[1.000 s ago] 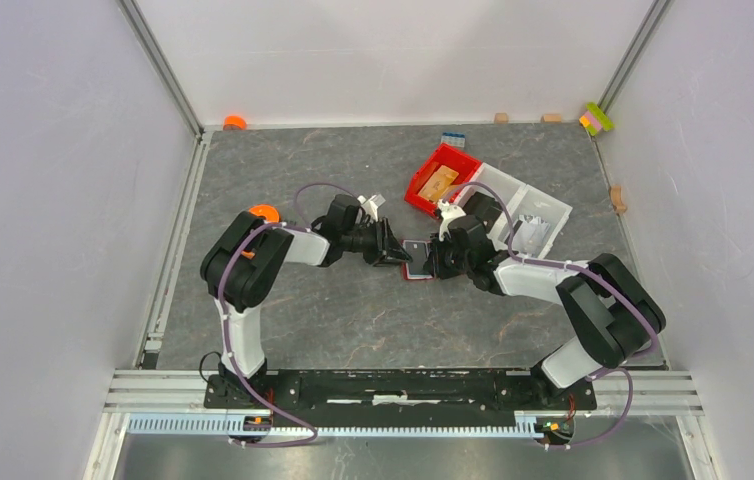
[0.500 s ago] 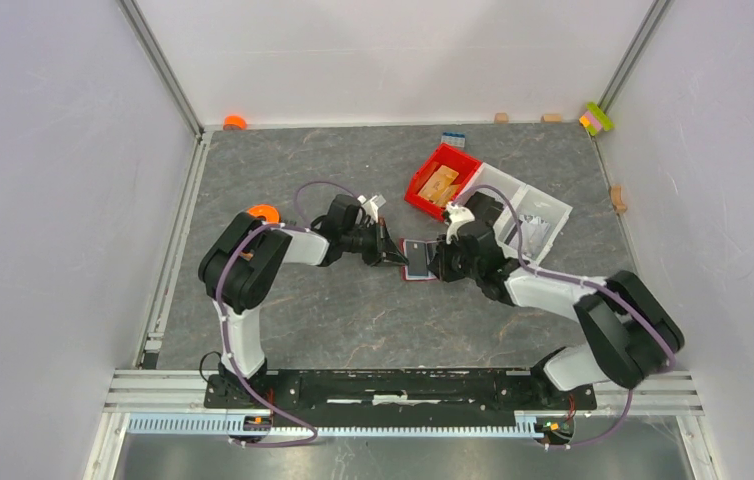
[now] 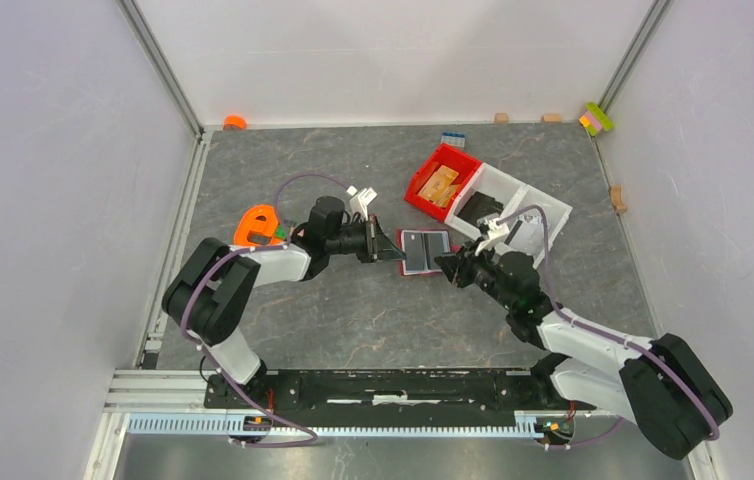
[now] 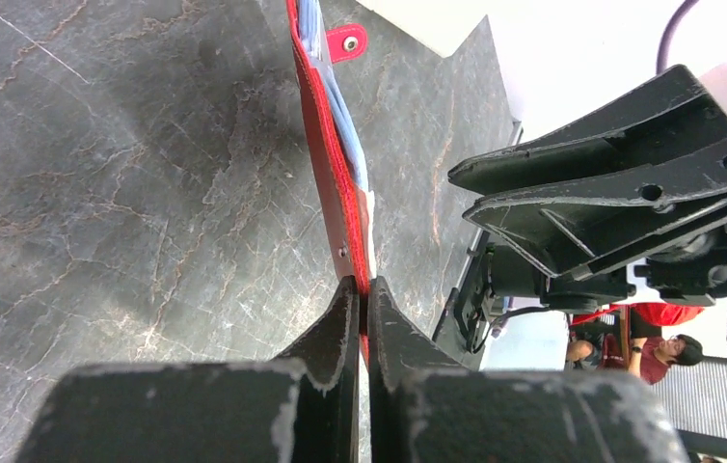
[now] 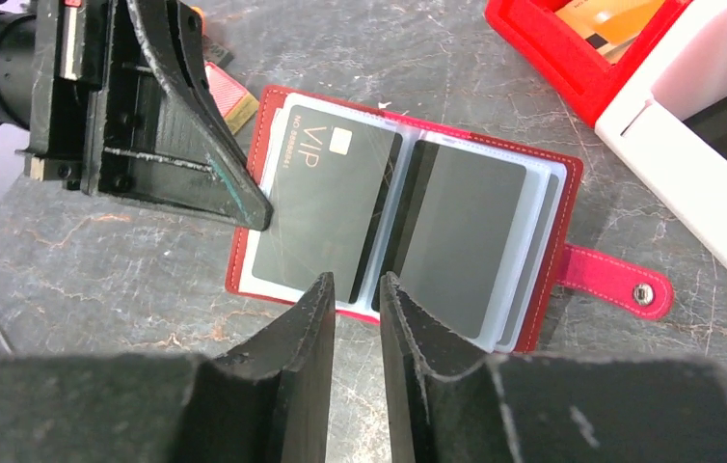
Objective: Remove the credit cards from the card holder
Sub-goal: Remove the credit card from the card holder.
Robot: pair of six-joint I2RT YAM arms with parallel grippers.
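In the top view you see the card holder (image 3: 425, 251) held open above the table (image 3: 353, 310), between both grippers. The left gripper (image 3: 391, 251) touches its left edge and the right gripper (image 3: 450, 264) is at its near right corner. Just behind stand a red bin (image 3: 424, 173) and a white bin (image 3: 538, 191).

In the left wrist view the left fingers (image 4: 340, 328) are pressed together on the holder's red edge. You see the holder edge-on, so the credit cards (image 4: 348, 130) hide their faces.

In the right wrist view a dark grey card (image 5: 326, 207) reads "VIP" and "NO"; the digits are too small to read. The right fingers (image 5: 307, 328) stand a little apart with nothing between them, and they cover the holder's near edge.
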